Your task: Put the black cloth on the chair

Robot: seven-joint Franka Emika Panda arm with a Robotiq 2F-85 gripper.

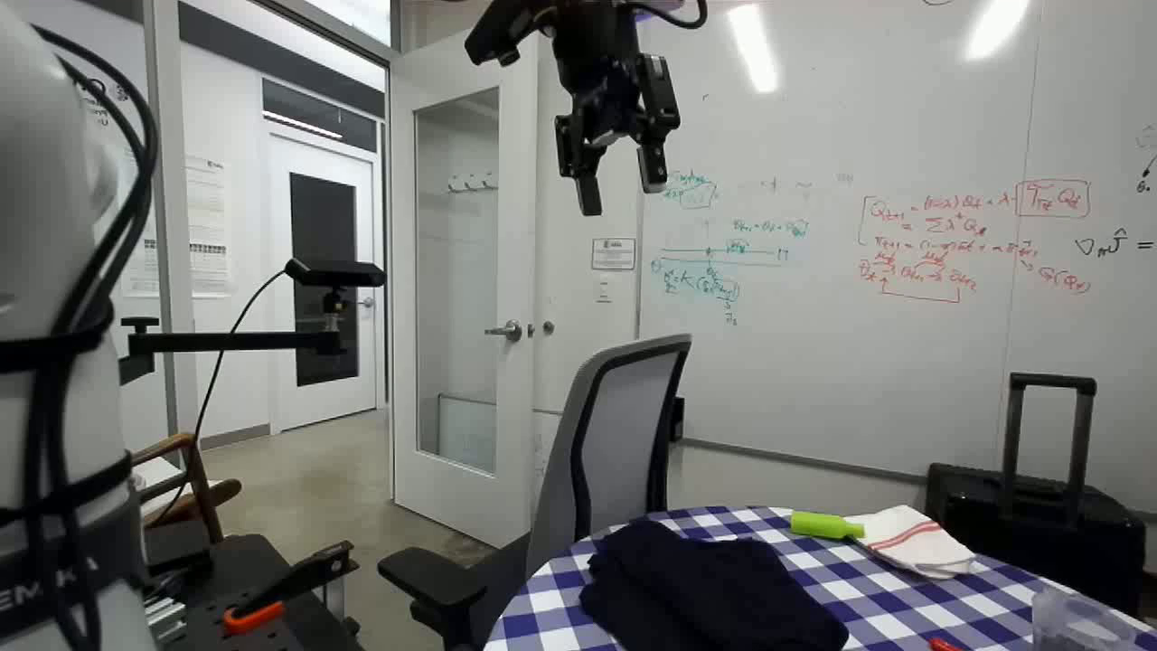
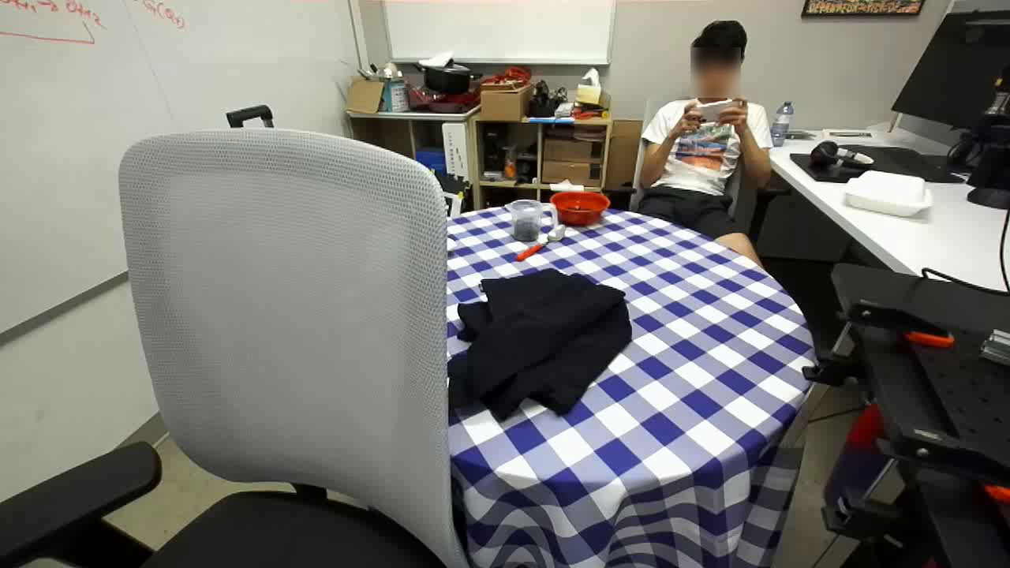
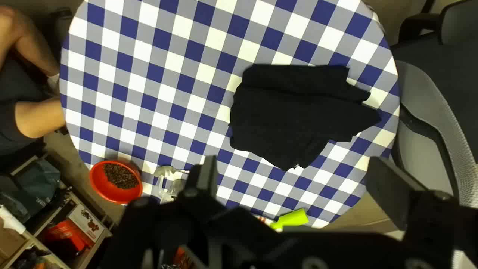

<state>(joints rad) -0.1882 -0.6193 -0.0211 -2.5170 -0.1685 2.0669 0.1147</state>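
Not yet begun, to judge by the cloth (image 3: 298, 116) lying rumpled on the table (image 3: 164, 93), with everything left to do: lower the claw (image 1: 621, 192), spread wide and empty, from well above table height, grip, lift, and carry over to the chair (image 2: 284, 300) just beside the table.

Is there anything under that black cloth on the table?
In the wrist view, the blue-and-white checked tablecloth shows all around the black cloth, so it likely runs beneath. The cloth covers that patch, so whether anything else lies there cannot be seen.
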